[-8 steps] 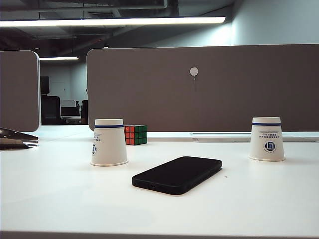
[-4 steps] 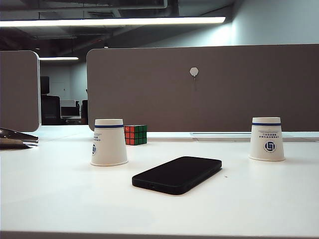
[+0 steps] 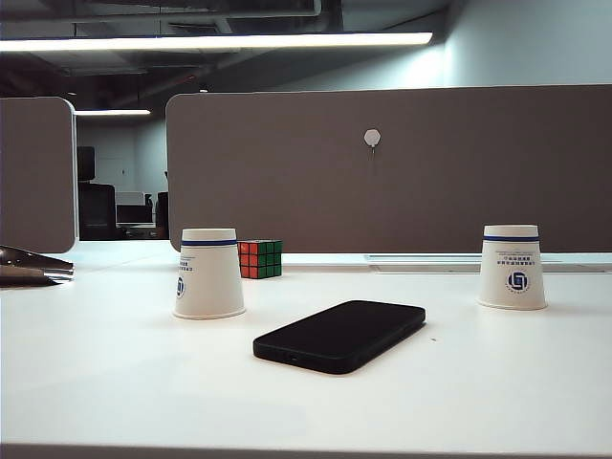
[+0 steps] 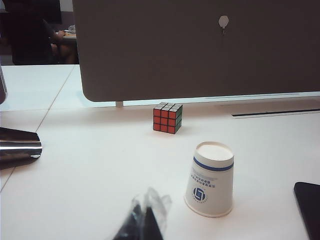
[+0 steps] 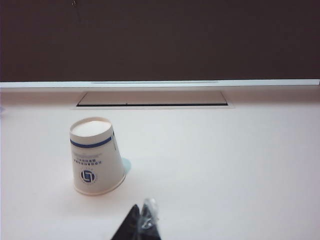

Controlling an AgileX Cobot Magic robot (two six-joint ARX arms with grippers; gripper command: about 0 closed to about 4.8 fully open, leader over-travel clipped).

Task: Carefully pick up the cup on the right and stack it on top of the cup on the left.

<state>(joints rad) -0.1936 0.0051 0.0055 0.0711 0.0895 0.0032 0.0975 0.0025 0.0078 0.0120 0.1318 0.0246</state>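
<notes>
Exterior view, looking low across a white desk [image 3: 115,382]: two white paper cups stand upside down on their rims, each with a blue band near the top and a blue logo on the side. Taking the black phone [image 3: 340,335] lying flat near the middle of the desk as the landmark, the left cup [image 3: 208,273] stands to the left of the phone and slightly behind it, and the right cup [image 3: 513,267] stands well to the right of the phone, also farther back. The two cups are well apart, with the phone between them. A red, green and orange puzzle cube [image 3: 260,259] sits behind the phone, just beside the left cup on its far side. A grey partition panel [image 3: 402,172] rises along the back edge of the desk. A shiny metallic object [image 3: 33,266] lies far to the left of the phone, at the frame edge.

Neither arm shows in the exterior view. In the left wrist view, the left tool [image 4: 145,225] appears as dark fingertips pressed together, hovering above the desk near the left cup, not touching it and holding nothing. In the right wrist view, the right tool [image 5: 141,227] is likewise drawn narrow with its tips together, empty, near the right cup but apart from it.
</notes>
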